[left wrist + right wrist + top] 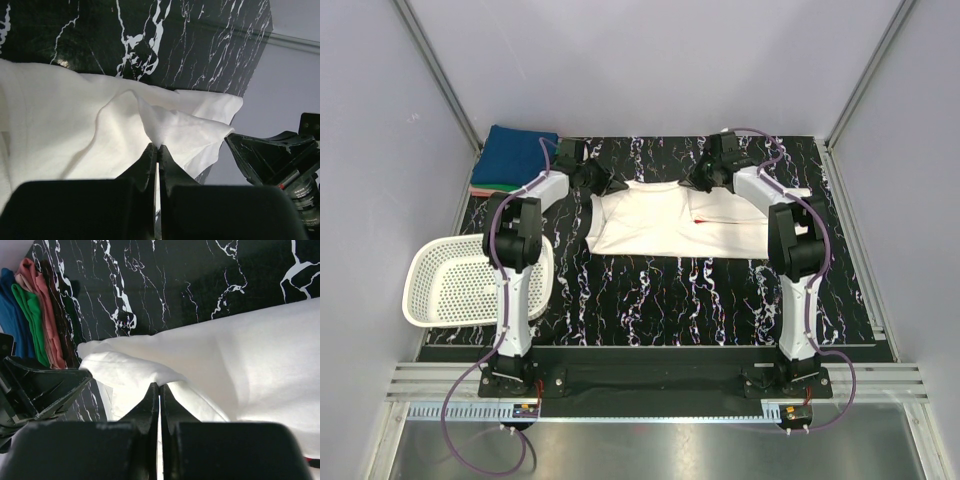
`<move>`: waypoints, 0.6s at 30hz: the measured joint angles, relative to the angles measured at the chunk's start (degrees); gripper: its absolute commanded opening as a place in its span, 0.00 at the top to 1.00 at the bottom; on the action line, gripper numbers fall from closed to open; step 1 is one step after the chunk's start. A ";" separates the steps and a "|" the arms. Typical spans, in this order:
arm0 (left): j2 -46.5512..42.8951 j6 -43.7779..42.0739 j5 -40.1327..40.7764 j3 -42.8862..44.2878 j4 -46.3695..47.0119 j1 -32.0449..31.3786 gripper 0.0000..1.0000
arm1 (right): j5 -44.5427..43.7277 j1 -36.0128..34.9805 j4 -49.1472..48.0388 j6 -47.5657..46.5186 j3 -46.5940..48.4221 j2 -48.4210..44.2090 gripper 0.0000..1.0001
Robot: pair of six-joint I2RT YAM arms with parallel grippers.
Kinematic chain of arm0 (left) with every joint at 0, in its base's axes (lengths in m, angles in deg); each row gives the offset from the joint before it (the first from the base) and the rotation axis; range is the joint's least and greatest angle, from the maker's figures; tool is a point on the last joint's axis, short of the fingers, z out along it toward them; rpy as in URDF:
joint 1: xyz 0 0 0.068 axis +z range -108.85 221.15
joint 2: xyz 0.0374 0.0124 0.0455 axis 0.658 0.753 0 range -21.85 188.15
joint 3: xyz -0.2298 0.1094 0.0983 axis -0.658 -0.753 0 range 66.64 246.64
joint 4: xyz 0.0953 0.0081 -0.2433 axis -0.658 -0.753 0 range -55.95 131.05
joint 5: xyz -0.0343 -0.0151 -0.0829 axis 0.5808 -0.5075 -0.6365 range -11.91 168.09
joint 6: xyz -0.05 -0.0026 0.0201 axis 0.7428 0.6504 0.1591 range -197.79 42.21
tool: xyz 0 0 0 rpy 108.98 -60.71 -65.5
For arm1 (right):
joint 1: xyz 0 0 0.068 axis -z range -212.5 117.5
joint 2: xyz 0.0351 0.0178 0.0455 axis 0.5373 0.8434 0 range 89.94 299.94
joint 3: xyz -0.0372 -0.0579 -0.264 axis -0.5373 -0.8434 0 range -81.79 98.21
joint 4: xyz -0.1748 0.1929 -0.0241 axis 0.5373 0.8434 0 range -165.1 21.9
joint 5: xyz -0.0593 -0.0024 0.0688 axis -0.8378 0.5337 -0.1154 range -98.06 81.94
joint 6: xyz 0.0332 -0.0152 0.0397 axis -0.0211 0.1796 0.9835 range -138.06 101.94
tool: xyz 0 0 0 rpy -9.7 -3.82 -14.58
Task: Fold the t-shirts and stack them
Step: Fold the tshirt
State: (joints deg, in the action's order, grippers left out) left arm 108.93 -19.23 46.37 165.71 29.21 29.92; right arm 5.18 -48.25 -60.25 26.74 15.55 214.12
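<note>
Pinching the white t-shirt [660,220] at its far edge, lying in the middle of the worktop [670,290].
Well left of the shirt: mesh basket [450,285], near; folded t-shirts [520,155], far. At its far-left corner, left fingers [146,165] closed tight on a raised fold of cloth; further right along the same edge, right fingers [148,405] clamped likewise on another fold.

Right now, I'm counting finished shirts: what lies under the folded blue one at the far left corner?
Under the blue shirt, a green shirt and a pink one show at the edges; anything lower is covered.
</note>
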 measured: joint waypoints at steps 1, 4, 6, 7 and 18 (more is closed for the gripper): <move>-0.04 -0.04 0.13 -0.44 0.24 0.00 1.00 | 0.22 0.00 0.00 -0.22 -0.02 0.09 1.00; -1.07 -0.44 0.70 -4.15 1.18 0.00 1.00 | 1.14 0.00 -0.44 -1.01 -0.59 0.09 1.00; -2.19 -0.63 0.87 -7.58 1.25 0.00 1.00 | 1.62 0.00 -0.68 -1.49 -1.57 0.04 1.00; -2.84 -0.72 0.92 -9.27 1.51 0.00 1.00 | 2.10 0.00 -0.70 -1.66 -2.27 0.02 1.00; -13.49 -1.62 1.51 -22.77 5.20 -0.02 1.00 | 6.23 -0.02 -0.96 -5.07 -11.13 -3.76 1.00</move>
State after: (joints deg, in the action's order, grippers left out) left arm 95.45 -20.84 47.87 142.93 34.41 29.90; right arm 11.41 -48.27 -61.21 21.67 4.42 210.36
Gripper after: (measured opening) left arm 0.012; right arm 0.011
